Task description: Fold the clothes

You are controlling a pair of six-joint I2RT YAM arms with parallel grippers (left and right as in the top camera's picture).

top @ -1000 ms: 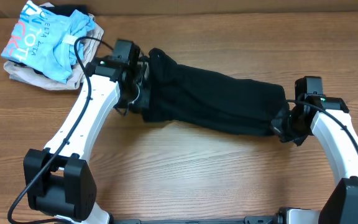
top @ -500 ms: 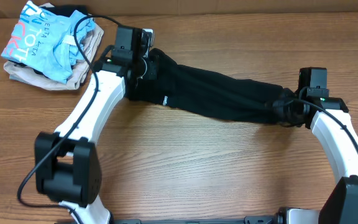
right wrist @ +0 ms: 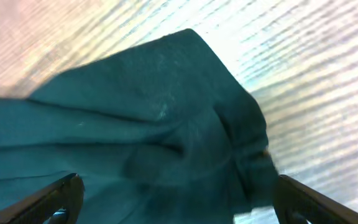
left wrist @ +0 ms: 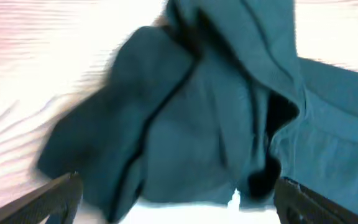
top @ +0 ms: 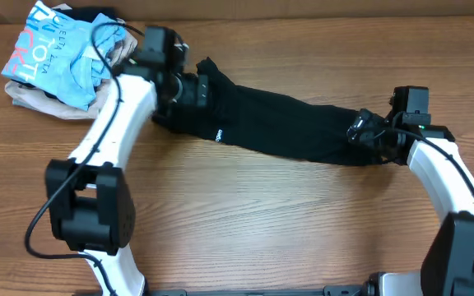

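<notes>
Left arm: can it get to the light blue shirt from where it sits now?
Probably yes. The left end effector is open over the black shirt's left end, gripping nothing. The light blue shirt lies uncovered close by on the table, with nothing between them.

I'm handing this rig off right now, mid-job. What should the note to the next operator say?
Left gripper: open, fingers spread wide at the bunched left end of the black shirt.
Right gripper: open, at the shirt's bunched right end.
Shirt: lies on the table as a long crumpled band between the two arms, with its small white tag showing.
Done: no neat fold visible.
Left: probably spread it flat first, then fold.
The light blue shirt and beige garment are piled at the far left corner and are not part of this job.
</notes>
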